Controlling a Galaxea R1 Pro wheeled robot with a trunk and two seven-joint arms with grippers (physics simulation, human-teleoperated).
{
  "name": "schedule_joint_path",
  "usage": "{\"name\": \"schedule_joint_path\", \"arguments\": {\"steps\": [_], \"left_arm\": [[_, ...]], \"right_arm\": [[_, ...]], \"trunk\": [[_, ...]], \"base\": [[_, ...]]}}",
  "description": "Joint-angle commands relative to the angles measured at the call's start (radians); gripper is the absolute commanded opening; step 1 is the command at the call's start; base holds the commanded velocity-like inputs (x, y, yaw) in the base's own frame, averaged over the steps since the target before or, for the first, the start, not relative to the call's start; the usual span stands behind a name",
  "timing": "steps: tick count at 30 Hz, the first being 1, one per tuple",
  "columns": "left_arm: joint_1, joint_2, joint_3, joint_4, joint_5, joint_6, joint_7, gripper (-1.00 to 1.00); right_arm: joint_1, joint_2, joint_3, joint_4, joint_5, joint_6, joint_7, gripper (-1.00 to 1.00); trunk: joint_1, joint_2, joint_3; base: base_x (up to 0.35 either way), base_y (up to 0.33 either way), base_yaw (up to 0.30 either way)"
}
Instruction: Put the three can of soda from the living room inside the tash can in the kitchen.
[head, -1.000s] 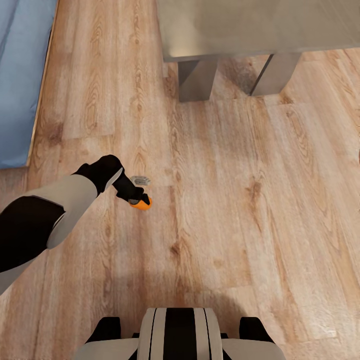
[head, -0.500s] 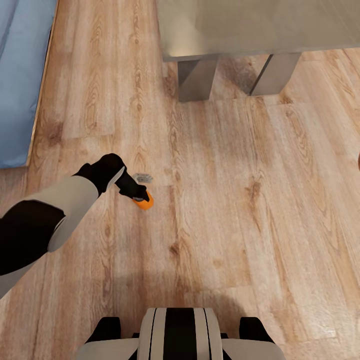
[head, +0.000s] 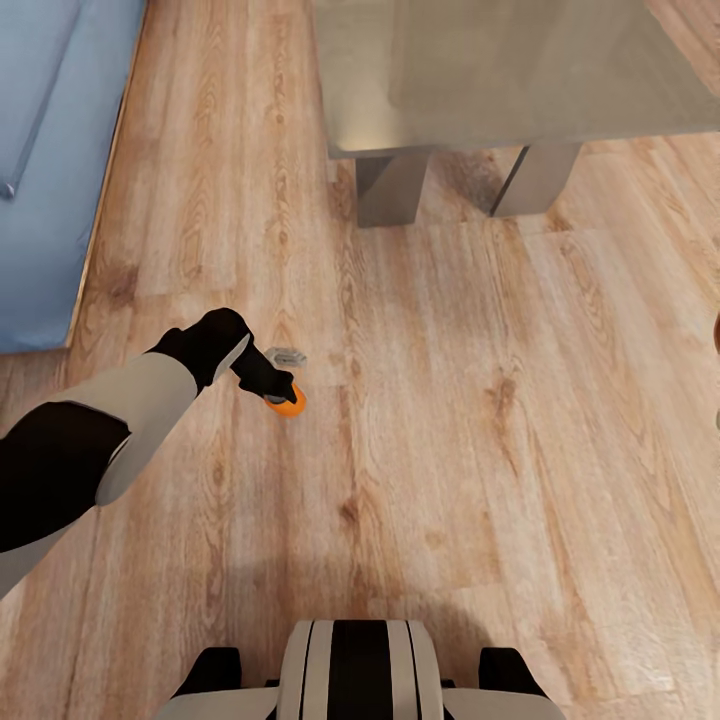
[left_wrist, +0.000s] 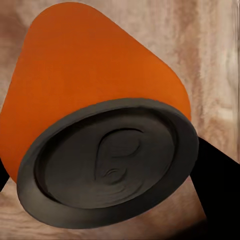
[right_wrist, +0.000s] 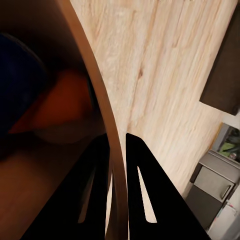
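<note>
Jaws clamped: left gripper (head: 280, 393) grips an orange soda can (left_wrist: 95, 95) above the wood floor (head: 450, 450) | right gripper (right_wrist: 117, 175) pinches the trash can (right_wrist: 102, 115) rim, one finger each side | inside it: an orange can (right_wrist: 62, 107) and a dark blue can (right_wrist: 17, 82) | coffee table (head: 500, 70) ahead, blue sofa (head: 45, 170) left

Your left arm (head: 110, 420) was pale grey with black joint sections; its wrist and jaws were black. Trunk (head: 360, 668): grey-white shell, black stripes.
</note>
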Motion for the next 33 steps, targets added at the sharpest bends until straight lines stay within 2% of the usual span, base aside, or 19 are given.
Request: {"name": "schedule_joint_path", "arguments": {"steps": [1, 12, 15, 19, 21, 22, 25, 26, 30, 33], "left_arm": [[0.0, 0.0, 0.0, 0.0, 0.0, 0.0, 0.0, -1.0], [0.0, 0.005, 0.006, -0.001, 0.003, -0.001, -0.01, -1.0], [0.0, 0.008, 0.007, -0.018, 0.005, -0.001, -0.014, -1.0], [0.0, 0.009, 0.008, -0.041, 0.007, 0.0, -0.016, -1.0], [0.0, 0.01, 0.008, -0.044, 0.008, 0.0, -0.017, -1.0], [0.0, 0.01, 0.009, -0.047, 0.008, 0.0, -0.018, -1.0], [0.0, 0.012, 0.009, -0.047, 0.008, 0.0, -0.027, -1.0], [0.003, 0.012, 0.009, -0.047, 0.008, 0.0, -0.034, -1.0], [0.015, 0.012, 0.01, -0.049, 0.008, -0.001, -0.041, -1.0], [0.018, 0.012, 0.01, -0.048, 0.009, -0.002, -0.042, -1.0]], "right_arm": [[0.0, 0.0, 0.0, 0.0, 0.001, 0.005, 0.004, -1.0], [0.006, -0.001, -0.021, -0.004, 0.002, 0.005, 0.004, -1.0], [0.024, -0.001, -0.022, -0.008, 0.002, 0.005, 0.004, -1.0], [0.047, 0.0, -0.024, -0.017, 0.002, 0.006, 0.004, -1.0], [0.05, 0.001, -0.041, -0.02, 0.003, 0.006, 0.004, -1.0], [0.052, 0.001, -0.071, -0.021, 0.004, 0.007, 0.004, -1.0], [0.053, 0.0, -0.104, -0.022, 0.005, 0.007, 0.004, -1.0], [0.054, 0.0, -0.138, -0.022, 0.006, 0.008, 0.004, -1.0], [0.054, 0.001, -0.212, -0.024, 0.005, 0.008, 0.004, -1.0], [0.054, -0.001, -0.235, -0.024, 0.006, 0.007, 0.004, -1.0]], "trunk": [[0.0, 0.0, 0.004], [-0.005, 0.003, 0.047], [-0.007, 0.004, 0.058], [-0.022, 0.032, 0.071], [-0.03, 0.046, 0.077], [-0.034, 0.053, 0.08], [-0.045, 0.074, 0.089], [-0.049, 0.081, 0.093], [-0.064, 0.109, 0.105], [-0.076, 0.13, 0.115]], "base": [[0.0, 0.0, 0.0], [0.0, 0.0, 0.0], [0.0, 0.0, 0.0], [0.0, 0.0, 0.0], [0.0, 0.0, 0.0], [0.0, 0.0, 0.0], [0.0, 0.0, 0.0], [0.0, 0.0, 0.0], [0.0, 0.0, 0.0], [0.0, 0.0, 0.0]]}}
